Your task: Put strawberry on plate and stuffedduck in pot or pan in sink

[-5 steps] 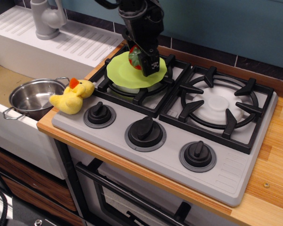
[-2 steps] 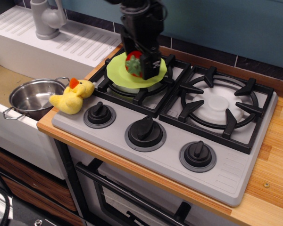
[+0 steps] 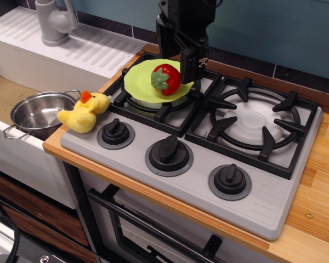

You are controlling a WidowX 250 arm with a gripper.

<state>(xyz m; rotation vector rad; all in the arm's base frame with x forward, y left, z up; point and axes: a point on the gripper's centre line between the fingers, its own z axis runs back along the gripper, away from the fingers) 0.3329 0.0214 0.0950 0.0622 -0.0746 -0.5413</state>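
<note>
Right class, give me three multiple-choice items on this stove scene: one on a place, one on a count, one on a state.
1. Where is the strawberry?
A. on the plate
B. in the pot
C. on the drainboard

2. How many stove knobs show?
A. two
B. three
C. five

3. What is the state of the pot?
A. holds the stuffedduck
B. lidded
C. empty

Answers: 1 A, the red fruit rests on the green dish; 2 B, three knobs line the front; 3 C, the stuffedduck lies on the counter edge beside it.
</note>
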